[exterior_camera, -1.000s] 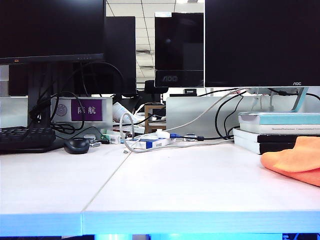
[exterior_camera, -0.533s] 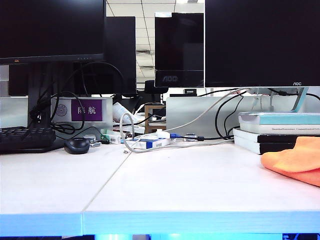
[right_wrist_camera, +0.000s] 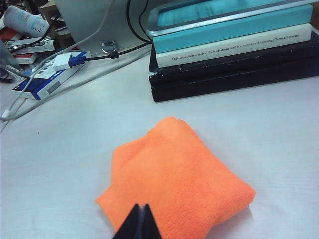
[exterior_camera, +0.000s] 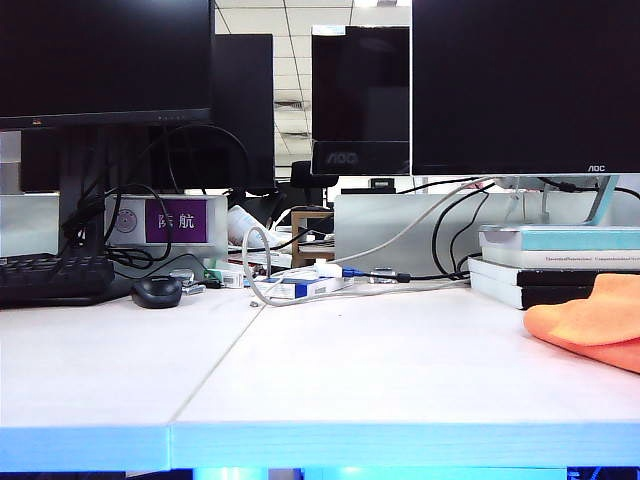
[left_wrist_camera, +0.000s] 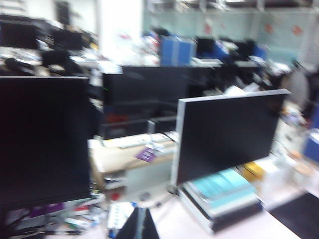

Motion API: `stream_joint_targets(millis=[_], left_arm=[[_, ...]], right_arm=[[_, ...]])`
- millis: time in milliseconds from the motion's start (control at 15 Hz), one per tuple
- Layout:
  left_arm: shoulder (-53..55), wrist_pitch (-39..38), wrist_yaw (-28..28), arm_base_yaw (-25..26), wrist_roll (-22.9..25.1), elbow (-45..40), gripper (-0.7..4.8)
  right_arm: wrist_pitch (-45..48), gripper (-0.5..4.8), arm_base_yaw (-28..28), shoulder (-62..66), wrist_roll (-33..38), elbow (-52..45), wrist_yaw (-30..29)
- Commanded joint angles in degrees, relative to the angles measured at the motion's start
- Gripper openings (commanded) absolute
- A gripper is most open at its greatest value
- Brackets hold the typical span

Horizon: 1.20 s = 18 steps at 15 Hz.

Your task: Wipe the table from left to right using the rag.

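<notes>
- Your exterior view cuts off the rag [exterior_camera: 592,322] at 3 o'clock on the counter [exterior_camera: 380,370]; neither hand shows there.
- Right wrist view shows most of the rag, right hand [right_wrist_camera: 140,225] pressed together above it, pinching nothing.
- Left wrist view is blurred: left hand [left_wrist_camera: 138,225] pressed together, empty.

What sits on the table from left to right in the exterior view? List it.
Keyboard → mouse → cable clutter → book stack → rag; the rag overlaps the books' lower right, and no gripper shows.
</notes>
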Motion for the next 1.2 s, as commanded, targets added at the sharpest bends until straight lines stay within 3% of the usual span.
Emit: stream_joint_targets(millis=[67,267,333,467,667,800,866,1000,1200], left_arm=[[-14.56,23.15,1.29,4.87,1.75,-34.36,-0.06],[-24.96,33.51,15.76,18.01,-0.92,-58.47,-0.06],[-34.38,38.16,20.83,28.96,-1.03,-78.82,-0.06],[-40.39,42.42,21.27,33.24,-0.9,-89.53,-0.06],[-46.27,46.99,20.94,36.17,-0.9,-99.78,-0.05],[-50.62,52.06,20.98,37.22,-1.55,-109.57,-0.06],[-58.23,57.11,20.7,37.22,-1.53,-117.9,-0.06],[-64.13,58.05,20.35,37.13,-1.57,-124.37,-0.06],[-64.19,57.18,18.16,37.09,-1.53,-126.86,-0.06]], right_arm=[[0.52,-0.05,0.13,0.0,0.22,0.24,0.09],[0.52,-0.05,0.13,0.0,0.22,0.24,0.09],[0.52,-0.05,0.11,0.0,0.22,0.24,0.09],[0.52,-0.05,0.13,0.0,0.22,0.24,0.11],[0.52,-0.05,0.13,0.0,0.22,0.24,0.2],[0.52,-0.05,0.13,0.0,0.22,0.24,0.11],[0.52,-0.05,0.13,0.0,0.22,0.24,0.11],[0.52,-0.05,0.15,0.0,0.22,0.24,0.11],[0.09,-0.05,0.2,-0.5,0.22,0.24,0.15]])
